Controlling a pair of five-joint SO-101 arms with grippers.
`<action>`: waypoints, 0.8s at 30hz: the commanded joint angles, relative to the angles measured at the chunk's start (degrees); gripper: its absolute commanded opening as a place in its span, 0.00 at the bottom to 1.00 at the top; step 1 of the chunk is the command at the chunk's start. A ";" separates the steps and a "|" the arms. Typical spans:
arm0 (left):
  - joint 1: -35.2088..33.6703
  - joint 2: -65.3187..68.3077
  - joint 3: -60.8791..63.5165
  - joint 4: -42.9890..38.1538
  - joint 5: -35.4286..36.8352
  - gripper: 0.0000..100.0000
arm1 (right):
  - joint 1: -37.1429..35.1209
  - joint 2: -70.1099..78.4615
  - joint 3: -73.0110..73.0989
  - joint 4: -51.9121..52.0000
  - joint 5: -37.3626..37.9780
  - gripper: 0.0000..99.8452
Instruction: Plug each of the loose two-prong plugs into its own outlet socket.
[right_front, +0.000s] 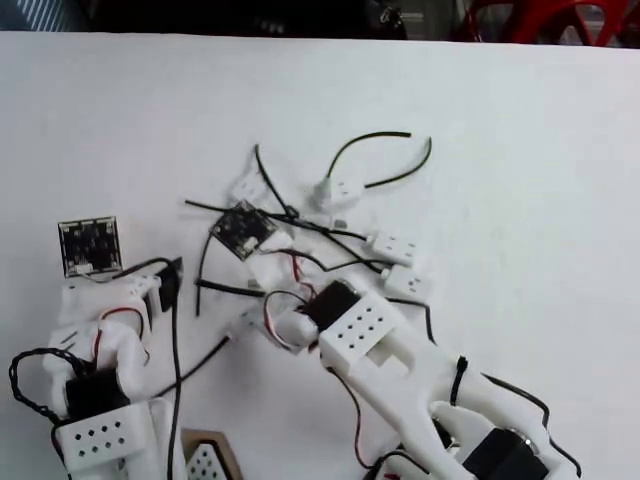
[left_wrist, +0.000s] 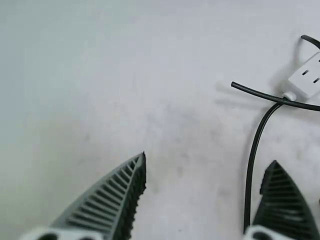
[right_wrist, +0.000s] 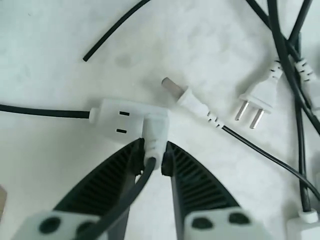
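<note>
Clamping a white plug (right_wrist: 155, 125), the right tool (right_wrist: 152, 149) is holding it against the outlet socket (right_wrist: 112, 122) just ahead. The slots are showing unfilled, so squaring the prongs to them first seems wise. The left tool (left_wrist: 208, 160) is hanging apart over the tabletop (left_wrist: 100, 75).

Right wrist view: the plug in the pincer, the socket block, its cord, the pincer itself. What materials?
Plug: white moulded plastic, likely; smooth, soft sheen.
Socket block: same white plastic look, two dark slots.
Socket's cord: smooth black jacket; rubber or PVC, can't tell.
Right pincer: dark ribbed plastic, possibly printed.
</note>
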 joint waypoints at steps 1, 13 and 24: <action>-0.48 -0.75 -0.35 -1.41 -0.35 0.35 | -0.04 2.07 -3.25 0.40 0.53 0.02; -0.48 -0.75 -0.35 -1.41 -0.35 0.35 | -0.04 15.52 -12.92 8.40 0.44 0.02; -0.48 -0.75 -0.35 -1.41 -0.35 0.35 | 0.04 10.59 -13.19 8.75 0.44 0.02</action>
